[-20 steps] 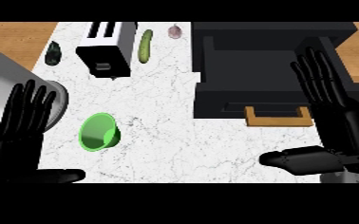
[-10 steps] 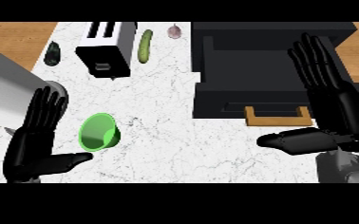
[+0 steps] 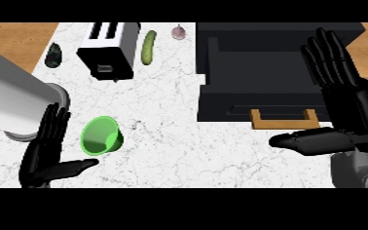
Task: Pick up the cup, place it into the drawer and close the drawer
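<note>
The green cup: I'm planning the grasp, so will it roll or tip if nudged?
The green cup stands upright, mouth showing, so it might tip rather than roll. It looks thin-walled, likely light, and may skid on the smooth counter.

L hand (image 3: pixel 45 152) low at left, R hand (image 3: pixel 343 93) at right, both open, fingers straight.

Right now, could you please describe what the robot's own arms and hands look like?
Each robot hand is glossy black with slender segmented fingers and a thumb: the left robot hand and the right robot hand. A smooth grey forearm shows behind the right one. No cables or markings are visible.
</note>
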Tool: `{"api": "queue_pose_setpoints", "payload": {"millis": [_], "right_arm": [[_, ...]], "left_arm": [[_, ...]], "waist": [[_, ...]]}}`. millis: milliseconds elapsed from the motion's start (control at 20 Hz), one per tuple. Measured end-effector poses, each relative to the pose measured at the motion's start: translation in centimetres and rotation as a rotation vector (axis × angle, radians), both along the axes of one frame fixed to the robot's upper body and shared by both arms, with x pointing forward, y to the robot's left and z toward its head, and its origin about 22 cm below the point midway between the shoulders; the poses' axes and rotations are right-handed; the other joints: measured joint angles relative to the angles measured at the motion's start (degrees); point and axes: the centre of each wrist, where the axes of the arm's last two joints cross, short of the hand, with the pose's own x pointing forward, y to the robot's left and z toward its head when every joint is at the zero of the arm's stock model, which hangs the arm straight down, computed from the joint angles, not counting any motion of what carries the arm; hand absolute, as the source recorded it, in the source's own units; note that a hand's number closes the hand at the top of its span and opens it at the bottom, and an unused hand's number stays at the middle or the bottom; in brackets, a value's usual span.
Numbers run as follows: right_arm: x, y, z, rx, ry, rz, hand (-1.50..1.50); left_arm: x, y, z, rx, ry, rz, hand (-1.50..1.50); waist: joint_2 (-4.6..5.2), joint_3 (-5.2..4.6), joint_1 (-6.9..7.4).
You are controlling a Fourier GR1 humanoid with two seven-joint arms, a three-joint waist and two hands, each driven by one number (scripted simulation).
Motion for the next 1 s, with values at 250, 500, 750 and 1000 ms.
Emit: {"api": "queue_pose_setpoints", "payload": {"millis": [250, 500, 750, 1000], "right_arm": [[-0.2, 0.0, 0.5, 0.001, -0.002, -0.003, -1.5], [0.0, 0.1, 0.8, -0.009, -0.003, -0.003, -1.5], [-0.2, 0.0, 1.7, -0.005, -0.001, -0.003, -1.5], [0.5, -0.4, 1.2, -0.002, -0.001, 0.002, -1.5]], "left_arm": [[0.6, 0.0, -3.6, 0.009, 0.033, 0.014, -1.5], [0.1, 0.9, -6.5, 0.02, 0.042, 0.025, -1.5], [-0.2, 0.5, -9.0, 0.017, 0.024, 0.029, -1.5], [0.5, 0.7, -10.0, 0.015, 0.019, 0.03, -1.5]], "waist": [[0.01, -0.01, -0.15], [0.04, -0.02, -0.2], [0.06, -0.02, -0.31], [0.2, -0.06, -0.54]]}}
